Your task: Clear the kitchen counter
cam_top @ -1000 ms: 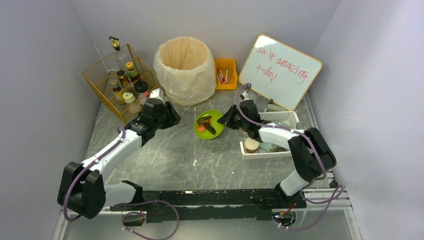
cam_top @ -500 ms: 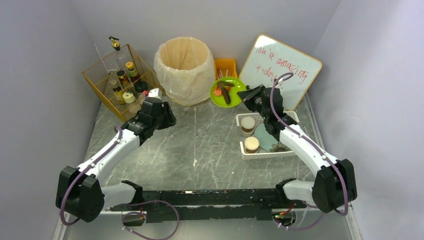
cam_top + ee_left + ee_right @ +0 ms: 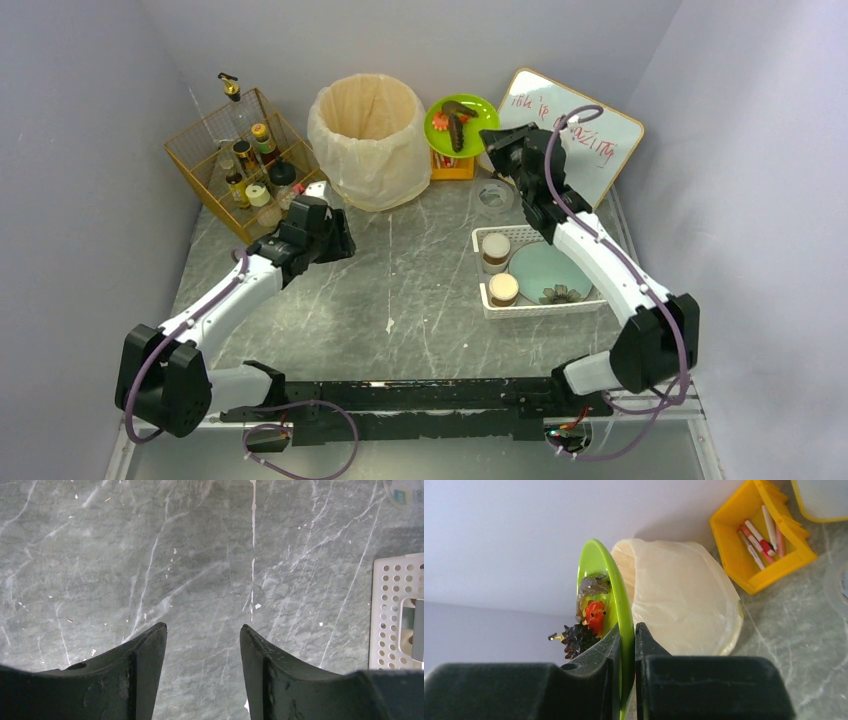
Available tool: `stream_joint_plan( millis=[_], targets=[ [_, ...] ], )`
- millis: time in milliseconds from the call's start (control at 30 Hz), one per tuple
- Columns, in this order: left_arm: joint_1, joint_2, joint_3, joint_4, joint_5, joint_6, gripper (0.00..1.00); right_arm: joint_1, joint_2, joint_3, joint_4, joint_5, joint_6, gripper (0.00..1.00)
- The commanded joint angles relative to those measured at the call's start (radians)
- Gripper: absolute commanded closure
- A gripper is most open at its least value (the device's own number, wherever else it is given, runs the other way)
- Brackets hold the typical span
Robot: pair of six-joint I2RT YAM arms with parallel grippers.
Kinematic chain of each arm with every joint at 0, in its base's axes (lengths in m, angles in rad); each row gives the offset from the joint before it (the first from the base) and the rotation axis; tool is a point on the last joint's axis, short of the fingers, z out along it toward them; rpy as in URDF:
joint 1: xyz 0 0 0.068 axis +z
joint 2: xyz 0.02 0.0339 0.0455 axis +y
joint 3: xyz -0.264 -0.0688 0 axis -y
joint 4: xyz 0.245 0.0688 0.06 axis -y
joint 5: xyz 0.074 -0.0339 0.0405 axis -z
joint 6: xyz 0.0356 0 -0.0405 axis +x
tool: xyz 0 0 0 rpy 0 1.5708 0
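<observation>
The right tool [image 3: 626, 645] is clamped on the thin rim of a green plate [image 3: 486, 108] held aloft just right of the lined bin [image 3: 365, 185]. The plate looks light, stiff and slick, so a rim pinch seems its only purchase, and the loose food scraps [image 3: 455, 112] on it could slide as it tips. The left tool [image 3: 202, 626] hangs apart and empty over the bench [image 3: 200, 555], which spreads hard, smooth and crumb-flecked in front of the bin, plain walls [image 3: 420, 40] close behind it.
</observation>
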Motion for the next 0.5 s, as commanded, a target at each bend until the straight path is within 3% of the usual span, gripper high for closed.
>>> stream_joint_plan(
  millis=[0, 467],
  targets=[
    [0.003, -0.042, -0.005, 0.013, -0.017, 0.035, 0.37, -0.003, 0.092, 0.159, 0.045, 0.025, 0.025, 1.00],
    [0.003, -0.116, -0.009, -0.024, -0.105, 0.095, 0.04, 0.006, 0.541, 0.614, 0.029, -0.016, -0.031, 1.00]
  ],
)
